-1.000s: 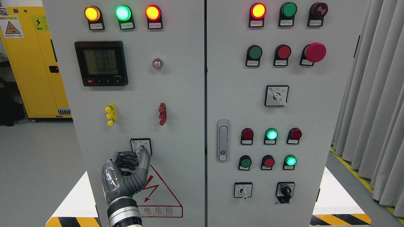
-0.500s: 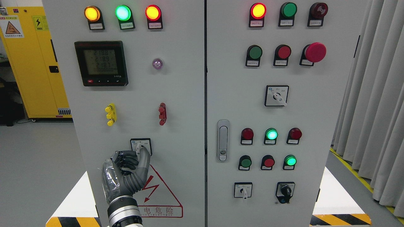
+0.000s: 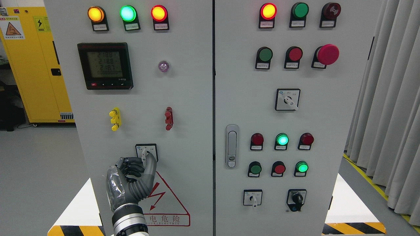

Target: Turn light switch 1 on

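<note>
Pinching the white lever of light switch 1 (image 3: 146,151), the left robot hand (image 3: 133,177) has its dark fingers curled narrow, thumb tip and fingertips closed on the lever. The switch is a small square rotary selector low on the left door of the grey cabinet (image 3: 190,137); the hand covers its lower left part. The arm comes up from the bottom edge, below the switch. No right hand shows.

Around the switch, all on the left door: red warning triangle sticker (image 3: 167,203) just below and right, partly hidden by the wrist. Yellow terminal (image 3: 115,119) above left, red terminal (image 3: 169,118) above right, one of each. Digital meter (image 3: 105,65) higher up, small violet lamp (image 3: 163,66) right of the meter. Top row has three lit lamps: amber (image 3: 95,14), green (image 3: 127,13), red (image 3: 158,13).

Right door, well right of the switch: door handle (image 3: 232,146) nearest, roughly level with the switch. Three more selector switches: one white-lever upper (image 3: 287,99), one white-lever lower (image 3: 252,197), one black-knob (image 3: 296,199). Red mushroom button (image 3: 327,54), one. Top row of three there, only the red one (image 3: 268,11) lit. Two round buttons left of the mushroom, green and red. Two further rows of three right of the handle; lit green in the upper row's middle (image 3: 282,140) and the lower row's right end (image 3: 302,167).

Yellow cabinet (image 3: 36,65) far left of the switch, behind the panel. Grey curtain (image 3: 390,98) far right. Nothing stands between the hand and the switch.
</note>
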